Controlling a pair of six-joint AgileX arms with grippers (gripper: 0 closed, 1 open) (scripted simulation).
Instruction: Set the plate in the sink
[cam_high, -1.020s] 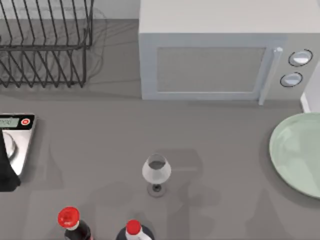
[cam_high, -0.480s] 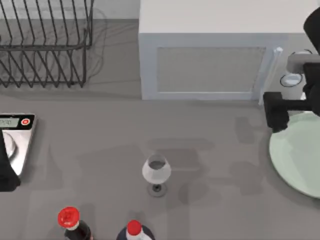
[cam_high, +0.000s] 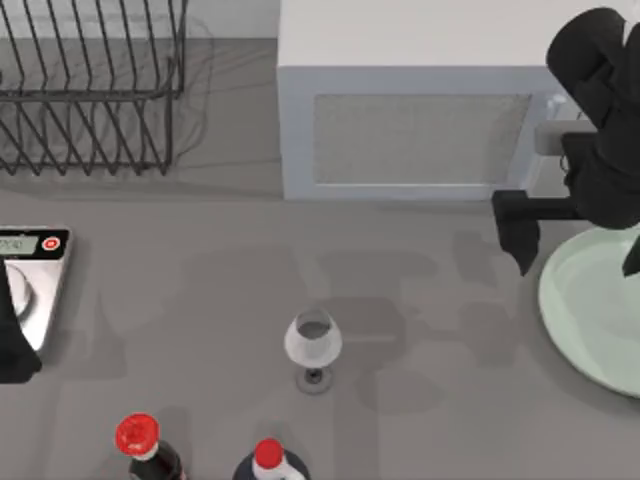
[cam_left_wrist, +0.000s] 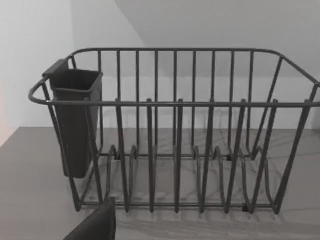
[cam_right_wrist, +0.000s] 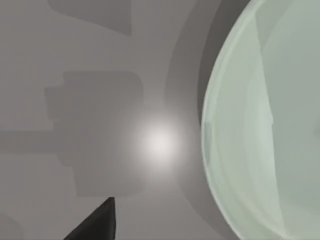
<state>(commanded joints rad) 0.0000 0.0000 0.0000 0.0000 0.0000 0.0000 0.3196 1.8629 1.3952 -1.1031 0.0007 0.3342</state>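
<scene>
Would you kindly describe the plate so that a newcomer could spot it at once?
Start at the big white microwave at the back of the grey table. Just in front of its right end, at the table's right edge, lies the large round glossy mint-green plate, under the right gripper. It is far wider than the clear wine glass.

plate (cam_high: 585, 310): right part cut by frame edge | right hand (cam_high: 580, 240): one finger cut off

right arm (cam_high: 600, 130) moved in over plate (cam_high: 590, 310)
</scene>
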